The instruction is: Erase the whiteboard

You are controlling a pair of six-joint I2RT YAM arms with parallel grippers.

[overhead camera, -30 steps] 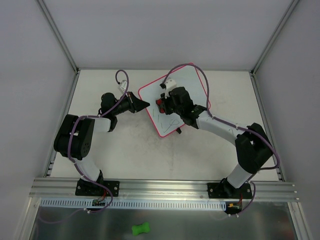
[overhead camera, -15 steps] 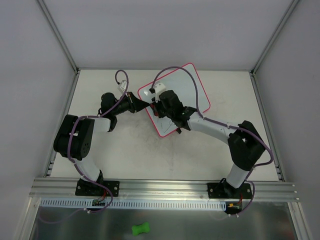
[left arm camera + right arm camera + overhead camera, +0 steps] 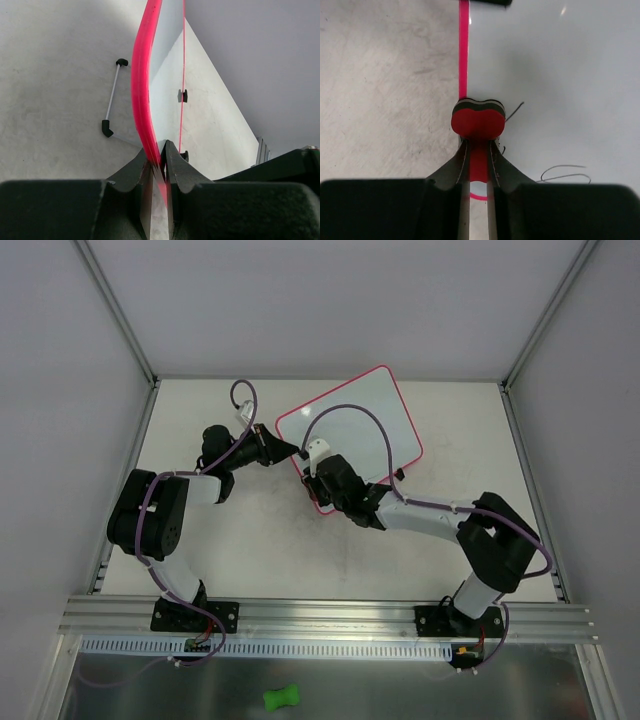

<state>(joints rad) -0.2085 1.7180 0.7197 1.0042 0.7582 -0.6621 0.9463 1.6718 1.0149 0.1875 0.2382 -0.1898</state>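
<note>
Whiteboard, glossy white w/ thin pink frame & rounded corners, lies skewed at far centre of the speckled table. L gripper is clamped on its left frame edge. R gripper pinches a red bone-shaped eraser at the board's near-left rim, thin dark scribbles just right.

Bright, even light casts only soft shadows.

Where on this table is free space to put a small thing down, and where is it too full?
Widest bare patch: the table between the two arm bases, nearer than the whiteboard. Also bare: the strip from the whiteboard to the right wall, and the far left corner. Crowded: the whiteboard's near left edge, where both arms' jaws meet.
</note>
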